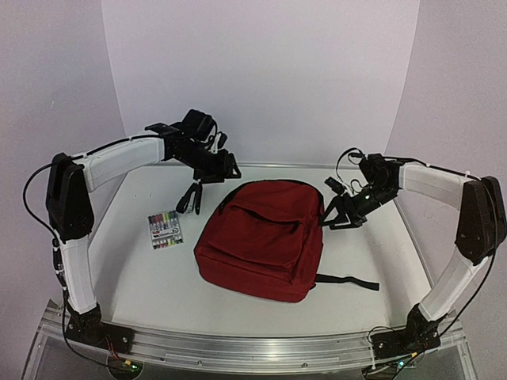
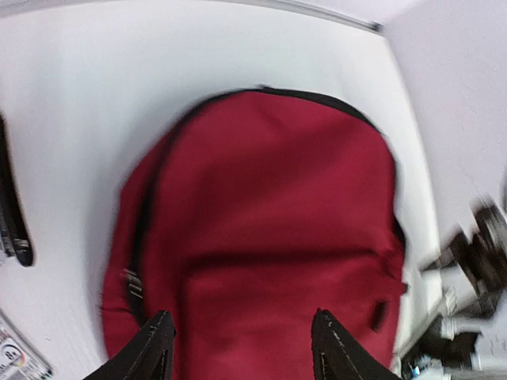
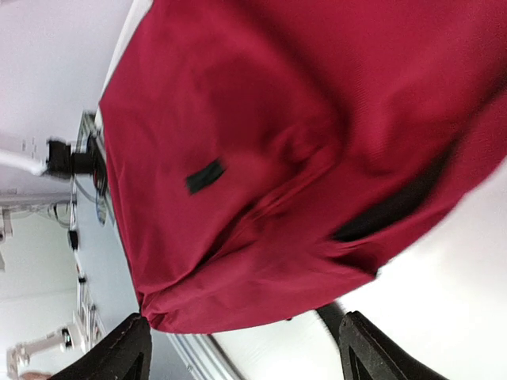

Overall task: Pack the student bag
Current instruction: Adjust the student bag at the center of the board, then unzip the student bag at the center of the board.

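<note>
one student bag (image 1: 261, 237), one marker pack (image 1: 165, 229)

— What sort of place are you working in?
— You're in a robot lab cell: a plain white backdrop (image 1: 261, 71) curves round a white table (image 1: 150, 293), and robot arms (image 1: 119, 158) are bolted to an aluminium rail (image 1: 253, 347).

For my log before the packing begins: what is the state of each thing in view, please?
Dark red fabric backpack: lying flat, front up; zips too blurred to judge.
Black webbing strap: lying loose, stretched out from the backpack.
Flat pack of coloured markers: lying flat, apart from the backpack.
Left tool: open, holding nothing.
Right tool: open, holding nothing.
</note>
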You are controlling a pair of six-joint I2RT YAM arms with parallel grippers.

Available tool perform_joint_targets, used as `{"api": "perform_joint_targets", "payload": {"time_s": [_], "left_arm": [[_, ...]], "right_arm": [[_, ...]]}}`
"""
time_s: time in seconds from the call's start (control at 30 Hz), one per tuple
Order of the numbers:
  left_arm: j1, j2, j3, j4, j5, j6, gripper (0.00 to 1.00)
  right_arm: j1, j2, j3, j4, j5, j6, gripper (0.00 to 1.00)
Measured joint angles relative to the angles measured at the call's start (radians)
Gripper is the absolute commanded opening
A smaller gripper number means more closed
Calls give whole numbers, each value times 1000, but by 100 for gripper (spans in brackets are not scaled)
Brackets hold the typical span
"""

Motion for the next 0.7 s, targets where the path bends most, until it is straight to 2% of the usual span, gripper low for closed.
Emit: {"api": "perform_joint_targets", "payload": {"time_s": [0.17,0.37,0.7], "left_arm": [[-142,-39,37,-9,66,35,49],[-306,104,137,-36,150,64,47],[-332,311,332,-119,190,76,46]], "right_arm": [[-51,55,95,14,0,24,79],[-43,130,118,46,-32,78,79],[-7,138,59,79,-51,126,73]]}}
